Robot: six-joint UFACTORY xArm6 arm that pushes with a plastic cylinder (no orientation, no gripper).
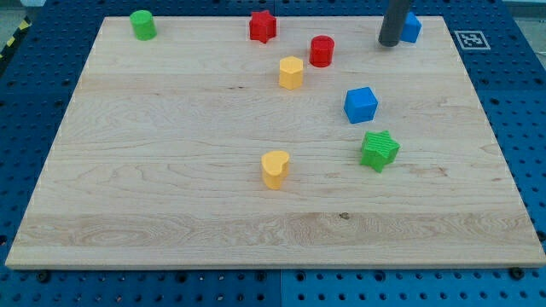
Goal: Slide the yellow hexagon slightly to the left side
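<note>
Starting at the view's bottom, the wooden board [171,222] shows a wide stretch of bare grain, and beyond its edges lies the blue pegboard table [34,77]. Nearest of the blocks is the yellow heart [275,169], standing alone a little below the board's middle. Up and to the view's right of it sits the green star [379,150], and just above that star the blue cube [360,104], the two near each other but apart.

Further up comes the yellow hexagon [291,72], upright, above the middle of the board and somewhat right of centre. The red cylinder [322,50] stands just beside it, up and to the view's right, with a narrow gap between them. The red star [263,26] lies up and to the view's left of the hexagon, close to the top edge.

Along the far edge, the green cylinder [142,25] sits alone near the top left corner, well apart from everything else. Near the top right, my tip [390,43] rests at the board, a plain dark rod with nothing to open or close and nothing held. It is right against a second blue block [412,27], whose shape is partly hidden behind the rod. The tip is well to the right of the yellow hexagon, with the red cylinder between them
</note>
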